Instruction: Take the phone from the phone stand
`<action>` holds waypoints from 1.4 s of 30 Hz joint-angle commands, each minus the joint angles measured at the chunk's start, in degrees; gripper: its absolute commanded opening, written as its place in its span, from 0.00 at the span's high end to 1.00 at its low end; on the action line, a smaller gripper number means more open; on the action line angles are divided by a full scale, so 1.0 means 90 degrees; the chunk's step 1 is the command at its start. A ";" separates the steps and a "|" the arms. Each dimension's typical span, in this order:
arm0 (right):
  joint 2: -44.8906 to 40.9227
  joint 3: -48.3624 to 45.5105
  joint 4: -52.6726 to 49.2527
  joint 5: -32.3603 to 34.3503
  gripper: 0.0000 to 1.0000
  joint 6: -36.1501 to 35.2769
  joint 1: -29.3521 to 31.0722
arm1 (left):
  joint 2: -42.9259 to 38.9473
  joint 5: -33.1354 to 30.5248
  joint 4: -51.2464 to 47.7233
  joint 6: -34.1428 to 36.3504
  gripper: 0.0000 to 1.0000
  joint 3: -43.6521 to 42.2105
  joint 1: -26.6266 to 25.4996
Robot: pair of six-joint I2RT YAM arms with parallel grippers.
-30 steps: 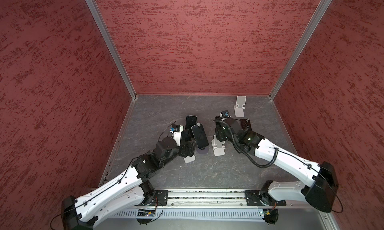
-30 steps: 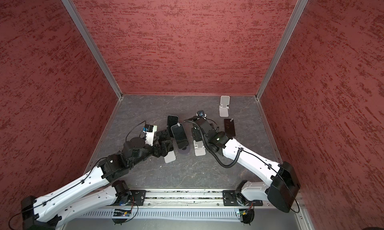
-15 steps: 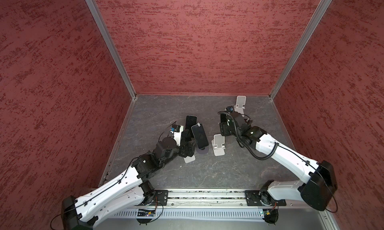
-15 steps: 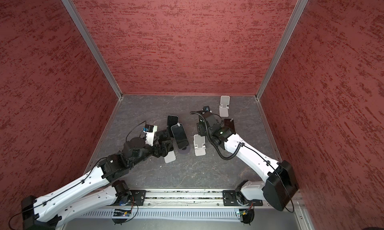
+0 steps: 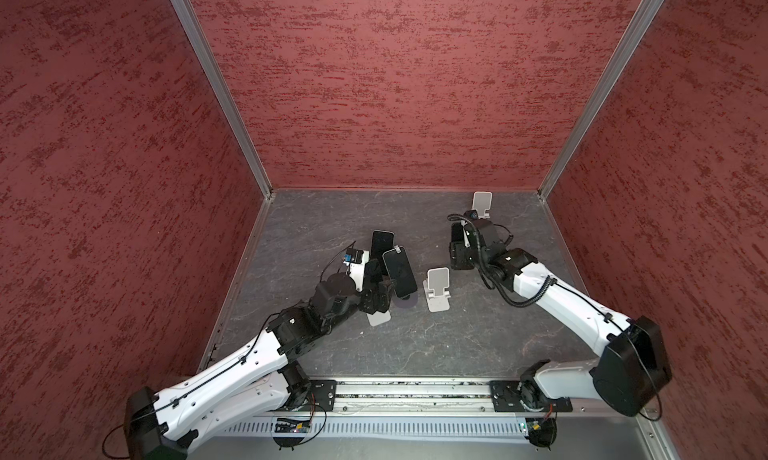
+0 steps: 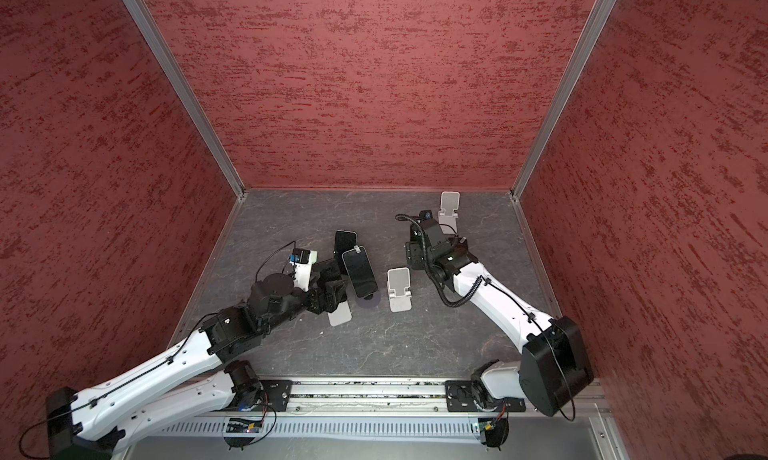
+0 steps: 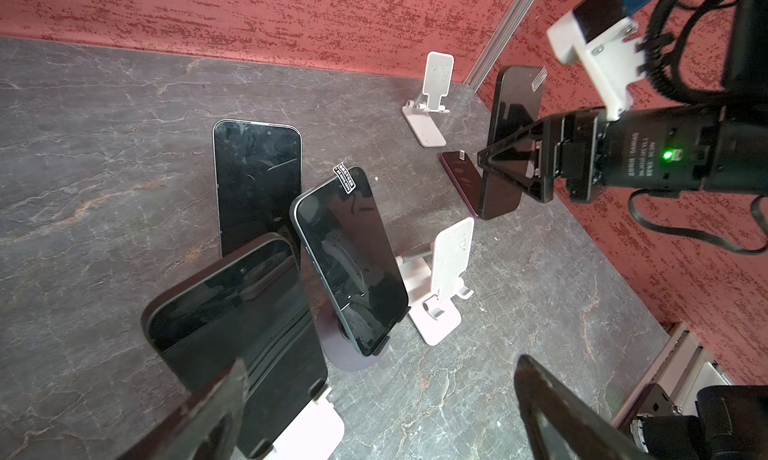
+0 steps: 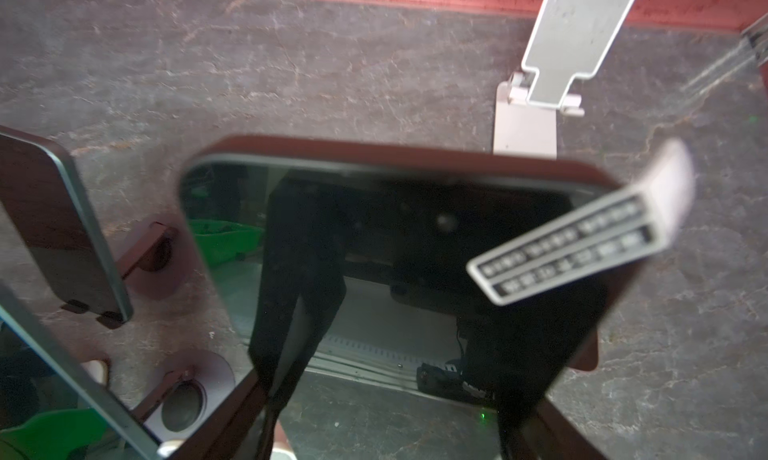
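My right gripper [image 5: 457, 250] [image 8: 386, 412] is shut on a black phone [image 7: 509, 146] [image 8: 395, 237] with a sticker tab, gripping its side edges. It holds the phone in the air, past the empty white phone stand [image 5: 436, 289] [image 6: 400, 289] [image 7: 442, 279]. My left gripper [image 5: 376, 283] [image 7: 382, 416] stands open and holds nothing. One of its fingers is beside a second phone [image 7: 241, 320] leaning on a white stand [image 7: 309, 429] [image 5: 379, 317]. A third phone [image 5: 399, 270] [image 7: 351, 254] leans on a round purple stand [image 7: 345, 354].
A black phone [image 5: 381, 243] [image 7: 257, 179] leans on a stand behind the other leaning phones. A purple phone [image 7: 459, 173] lies on the table under the held one. Another empty white stand [image 5: 481, 204] [image 8: 540, 104] is by the back wall. Red walls close in on three sides.
My right gripper has carried the phone to the right, away from the middle white stand. The left arm has stayed still.
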 commanded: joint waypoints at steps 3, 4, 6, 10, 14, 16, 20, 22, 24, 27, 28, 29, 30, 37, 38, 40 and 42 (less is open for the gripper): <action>0.0040 -0.0230 0.0537 -0.0234 0.37 0.0034 -0.0271 | 0.0095 0.0065 0.0123 0.0132 0.01 0.0088 0.0004; 0.0050 -0.0269 0.0559 -0.0270 0.37 0.0034 -0.0327 | 0.0115 0.0076 0.0123 0.0138 0.01 0.0104 0.0004; 0.0083 -0.0355 0.0590 -0.0319 0.37 0.0034 -0.0425 | 0.0173 0.0088 0.0112 0.0148 0.00 0.0133 0.0004; 0.0151 -0.0523 0.0676 -0.0422 0.37 0.0034 -0.0605 | 0.0271 0.0126 0.0131 0.0159 0.01 0.0182 0.0004; 0.0223 -0.0685 0.0747 -0.0535 0.37 0.0006 -0.0804 | 0.0336 0.0171 0.0150 0.0149 0.01 0.0203 0.0004; 0.0264 -0.0733 0.0756 -0.0573 0.37 -0.0005 -0.0904 | 0.0350 0.0175 0.0150 0.0134 0.01 0.0204 0.0004; 0.0395 -0.0827 0.0777 -0.0681 0.36 -0.0044 -0.1087 | 0.0359 0.0185 0.0171 0.0124 0.01 0.0202 0.0011; 0.0463 -0.0875 0.0800 -0.0729 0.36 -0.0044 -0.1150 | 0.0375 0.0194 0.0167 0.0115 0.00 0.0211 0.0004; 0.0525 -0.0914 0.0829 -0.0773 0.36 -0.0044 -0.1200 | 0.0390 0.0204 0.0170 0.0113 0.00 0.0211 0.0004; 0.0548 -0.0967 0.0884 -0.0831 0.36 -0.0029 -0.1259 | 0.0408 0.0214 0.0172 0.0104 0.01 0.0213 0.0004; 0.0626 -0.0980 0.0903 -0.0850 0.36 -0.0034 -0.1278 | 0.0409 0.0214 0.0172 0.0104 0.01 0.0213 0.0004; 0.0734 -0.0986 0.0922 -0.0850 0.36 -0.0036 -0.1297 | 0.0414 0.0214 0.0172 0.0099 0.01 0.0211 0.0006; 0.0758 -0.0994 0.0930 -0.0870 0.36 -0.0034 -0.1312 | 0.0415 0.0212 0.0172 0.0103 0.00 0.0204 0.0004; 0.1021 -0.0894 0.0962 -0.0912 0.35 -0.0073 -0.1369 | 0.0414 0.0195 0.0182 0.0104 0.01 0.0184 0.0006; 0.1051 -0.0870 0.0962 -0.0912 0.35 -0.0083 -0.1375 | 0.0409 0.0194 0.0199 0.0105 0.01 0.0175 0.0004; 0.1138 -0.0812 0.0960 -0.0912 0.35 -0.0103 -0.1376 | 0.0409 0.0199 0.0226 0.0103 0.01 0.0156 0.0004; 0.1213 -0.0768 0.0971 -0.0939 0.35 -0.0122 -0.1376 | 0.0409 0.0209 0.0222 0.0102 0.00 0.0153 0.0004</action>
